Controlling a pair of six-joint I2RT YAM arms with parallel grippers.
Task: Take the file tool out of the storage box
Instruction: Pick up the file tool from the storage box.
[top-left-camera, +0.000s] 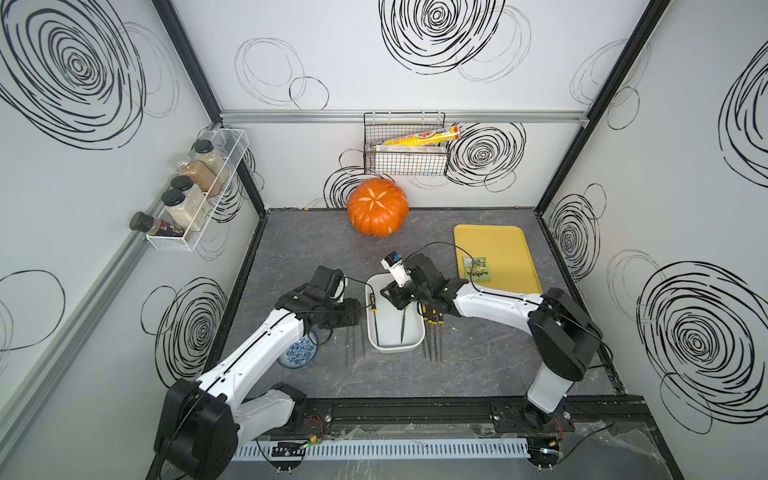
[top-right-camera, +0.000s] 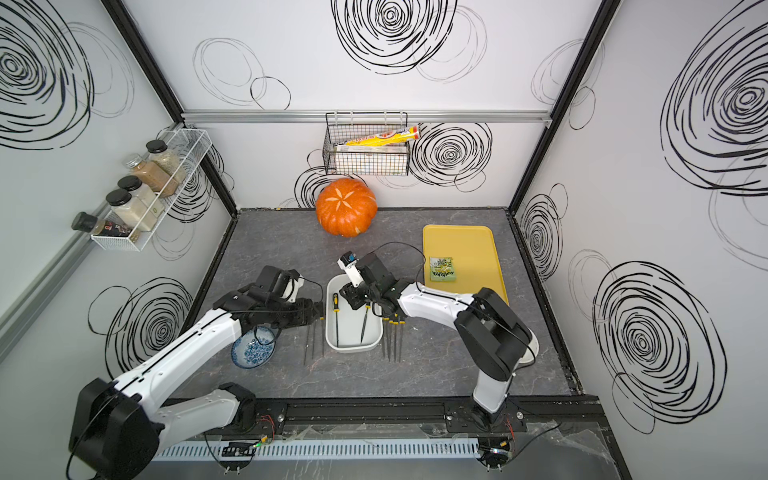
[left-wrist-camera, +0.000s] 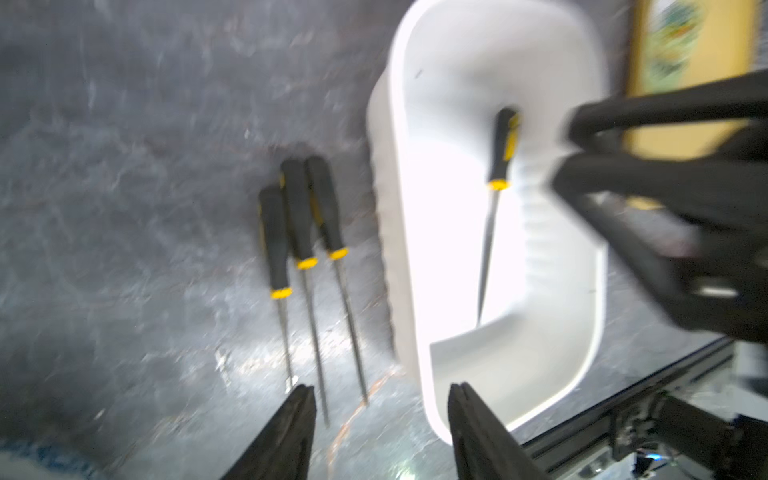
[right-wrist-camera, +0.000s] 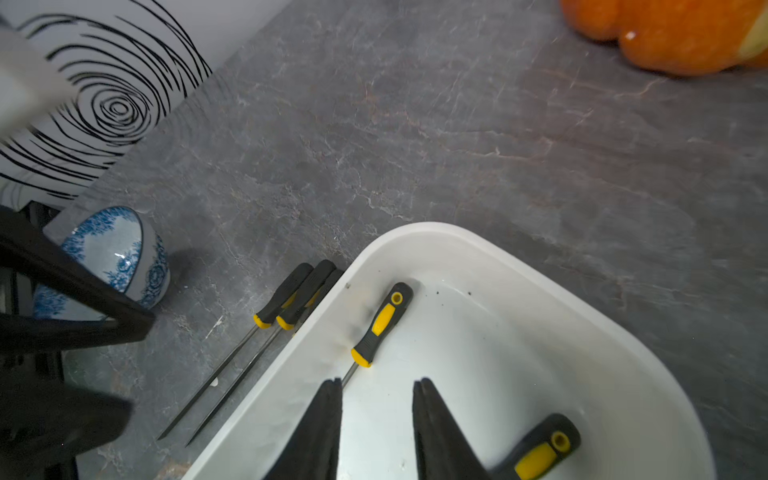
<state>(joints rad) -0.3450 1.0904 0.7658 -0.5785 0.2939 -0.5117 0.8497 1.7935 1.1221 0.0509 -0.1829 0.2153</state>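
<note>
File tool (right-wrist-camera: 380, 328) in storage box (right-wrist-camera: 519, 286), beside right fingers (right-wrist-camera: 324, 424).

— Both top views are bright and evenly lit, walls bowing toward the edges, soft shadows on the grey marbled tabletop (top-left-camera: 374, 374).
— The left wrist view is motion-blurred, and the white rectangular plastic storage box (left-wrist-camera: 457, 75) is blown out with glare. The right wrist view is sharp.

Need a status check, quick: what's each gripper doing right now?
Left gripper: open, holding nothing.
Right gripper: open, holding nothing, over the box.
</note>
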